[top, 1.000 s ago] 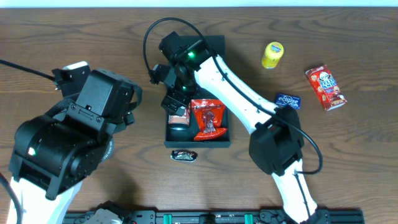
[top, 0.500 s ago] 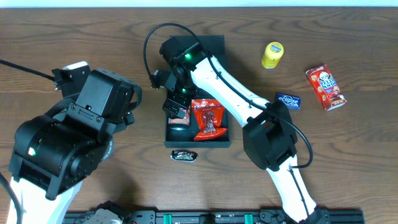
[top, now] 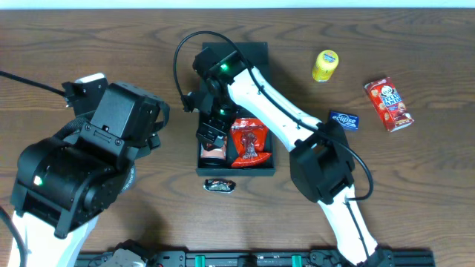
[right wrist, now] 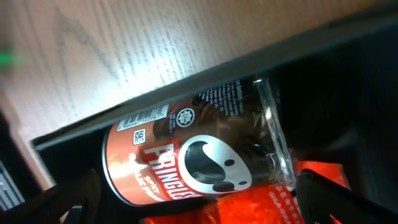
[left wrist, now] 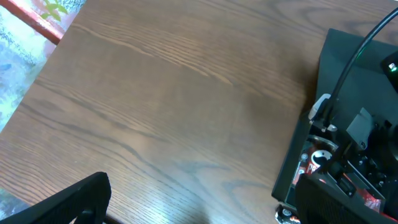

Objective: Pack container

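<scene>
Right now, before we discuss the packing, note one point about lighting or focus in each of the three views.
Overhead: evenly lit and sharp, the container dark with little detail. Left wrist: a pale sheen lies across the table. Right wrist: the Pringles can is close and fairly sharp; fingers are dark blurs at the bottom corners.

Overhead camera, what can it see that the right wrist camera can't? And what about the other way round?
Only the overhead view shows the yellow bottle, the red snack box, the blue packet and the small dark wrapper. All of them lie on the table outside the container. Only the right wrist view shows the close-up details: the moustached face logo and the barcode on the Pringles can. Both show that can lying in the container beside the red packet.
</scene>
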`<control>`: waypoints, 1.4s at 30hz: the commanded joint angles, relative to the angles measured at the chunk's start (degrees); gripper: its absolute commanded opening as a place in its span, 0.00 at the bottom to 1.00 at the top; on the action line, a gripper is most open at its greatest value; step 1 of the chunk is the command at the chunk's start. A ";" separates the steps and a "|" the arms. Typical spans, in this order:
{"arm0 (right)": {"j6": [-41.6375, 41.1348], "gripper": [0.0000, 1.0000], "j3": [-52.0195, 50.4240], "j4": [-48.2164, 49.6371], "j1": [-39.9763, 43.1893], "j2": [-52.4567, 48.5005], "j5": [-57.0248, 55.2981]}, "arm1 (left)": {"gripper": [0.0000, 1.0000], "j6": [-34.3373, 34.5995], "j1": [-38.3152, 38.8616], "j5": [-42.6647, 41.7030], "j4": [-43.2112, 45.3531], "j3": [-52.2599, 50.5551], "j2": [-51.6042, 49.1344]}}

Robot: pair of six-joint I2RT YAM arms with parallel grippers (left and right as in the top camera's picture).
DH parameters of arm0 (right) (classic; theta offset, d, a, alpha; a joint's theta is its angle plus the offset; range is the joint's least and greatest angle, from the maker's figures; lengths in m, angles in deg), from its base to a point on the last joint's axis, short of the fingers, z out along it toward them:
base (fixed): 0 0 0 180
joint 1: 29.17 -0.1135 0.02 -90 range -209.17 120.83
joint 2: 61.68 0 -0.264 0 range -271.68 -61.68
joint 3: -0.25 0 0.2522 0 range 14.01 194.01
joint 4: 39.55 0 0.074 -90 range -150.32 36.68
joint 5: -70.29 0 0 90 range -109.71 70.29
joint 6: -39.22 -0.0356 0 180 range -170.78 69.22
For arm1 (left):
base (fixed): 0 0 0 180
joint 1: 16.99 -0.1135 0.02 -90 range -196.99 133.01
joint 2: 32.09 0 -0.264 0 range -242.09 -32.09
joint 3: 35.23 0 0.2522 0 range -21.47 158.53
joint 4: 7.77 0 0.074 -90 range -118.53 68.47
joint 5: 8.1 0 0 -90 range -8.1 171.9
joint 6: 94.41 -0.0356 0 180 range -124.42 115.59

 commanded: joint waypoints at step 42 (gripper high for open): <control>-26.60 0.99 3.50 -13.03 14.80 27.47 -13.49 | 0.95 -0.20 -0.24 0.63 -0.52 0.07 -0.02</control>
